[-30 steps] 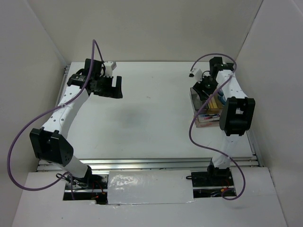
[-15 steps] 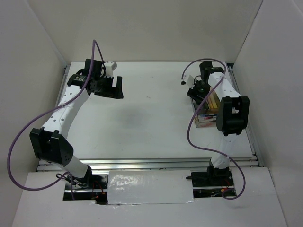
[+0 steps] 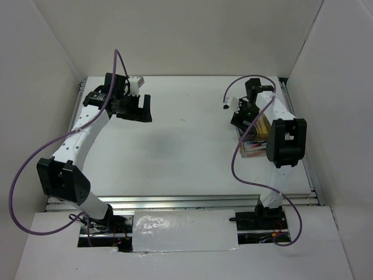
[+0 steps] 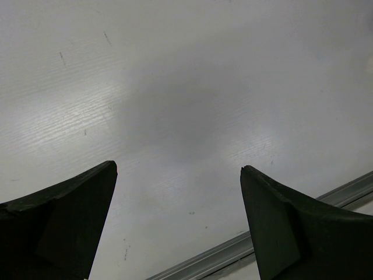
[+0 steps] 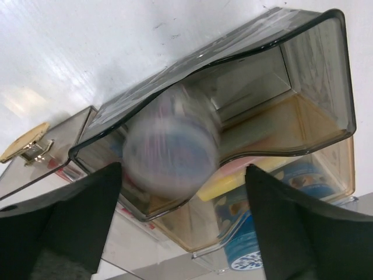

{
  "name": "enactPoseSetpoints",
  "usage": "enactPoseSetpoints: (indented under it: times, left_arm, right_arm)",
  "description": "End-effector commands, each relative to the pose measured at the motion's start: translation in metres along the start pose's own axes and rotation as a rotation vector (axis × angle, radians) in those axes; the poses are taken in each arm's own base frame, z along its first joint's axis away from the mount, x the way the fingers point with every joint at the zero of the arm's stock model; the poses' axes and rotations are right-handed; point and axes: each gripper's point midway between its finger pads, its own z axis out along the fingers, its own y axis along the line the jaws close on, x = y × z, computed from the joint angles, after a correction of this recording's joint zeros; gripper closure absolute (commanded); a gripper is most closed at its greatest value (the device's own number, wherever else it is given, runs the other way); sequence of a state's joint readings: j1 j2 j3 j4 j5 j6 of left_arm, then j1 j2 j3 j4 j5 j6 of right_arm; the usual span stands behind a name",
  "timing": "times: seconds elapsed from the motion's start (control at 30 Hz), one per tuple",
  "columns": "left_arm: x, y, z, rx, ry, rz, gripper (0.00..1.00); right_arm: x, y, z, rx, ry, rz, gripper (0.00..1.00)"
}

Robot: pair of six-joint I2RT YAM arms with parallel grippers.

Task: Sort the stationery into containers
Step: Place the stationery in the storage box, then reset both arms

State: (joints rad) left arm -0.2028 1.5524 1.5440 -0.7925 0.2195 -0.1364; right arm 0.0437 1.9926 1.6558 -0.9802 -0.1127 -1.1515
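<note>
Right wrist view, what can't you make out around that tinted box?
1. Right wrist: the round item between the fingers of the right gripper is blurred; pattern unreadable.
2. Right wrist: the blue tape roll low in the box sits partly behind a finger.
3. Top view: the right arm covers most of the box; contents too small.

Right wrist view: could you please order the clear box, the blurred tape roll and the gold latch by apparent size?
1. clear box
2. blurred tape roll, edges smeared
3. gold latch
</note>
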Motion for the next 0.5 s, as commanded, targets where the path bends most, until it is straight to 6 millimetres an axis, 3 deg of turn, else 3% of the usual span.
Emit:
enactPoseSetpoints:
  times: [0.0, 0.13, 0.17, 0.23, 0.27, 0.3, 0.33, 0.37, 0.4, 0.43, 0.47]
  left_arm:
    - [-0.010, -0.003, -0.009, -0.003, -0.040, -0.002, 0.01]
    - [-0.011, -0.001, -0.013, -0.022, -0.053, 0.001, 0.01]
    - [-0.007, 0.000, -0.013, -0.026, -0.048, 0.001, 0.01]
    - [-0.009, -0.001, -0.020, -0.030, -0.081, 0.011, 0.01]
    - [-0.003, 0.002, -0.018, -0.036, -0.073, 0.011, 0.01]
    - [-0.003, 0.004, -0.025, -0.055, -0.093, 0.016, 0.01]
    - [-0.002, 0.004, -0.026, -0.060, -0.102, 0.027, 0.01]
    - [0.007, 0.009, -0.023, -0.074, -0.086, 0.026, 0.01]
    - [0.009, 0.012, -0.024, -0.089, -0.089, 0.034, 0.01]
    - [0.011, 0.016, -0.025, -0.114, -0.098, 0.040, 0.01]
    - [0.023, 0.021, -0.021, -0.127, -0.075, 0.037, 0.01]
  right_arm:
    - [-0.024, -0.014, -0.037, 0.097, -0.084, -0.029, 0.06]
    - [-0.057, -0.022, -0.097, 0.170, -0.226, 0.001, 0.01]
    - [-0.066, -0.018, -0.119, 0.189, -0.291, 0.005, 0.00]
    - [-0.072, -0.013, -0.144, 0.209, -0.366, 0.081, 0.00]
    - [-0.076, -0.006, -0.174, 0.255, -0.431, 0.103, 0.00]
    - [-0.082, -0.007, -0.191, 0.275, -0.529, 0.195, 0.00]
    - [-0.077, 0.007, -0.186, 0.251, -0.557, 0.251, 0.00]
    - [-0.070, 0.016, -0.218, 0.322, -0.632, 0.294, 0.00]
    - [-0.067, 0.011, -0.233, 0.384, -0.702, 0.330, 0.00]
    - [-0.056, 0.036, -0.233, 0.383, -0.738, 0.401, 0.00]
    - [-0.051, 0.040, -0.239, 0.425, -0.775, 0.407, 0.00]
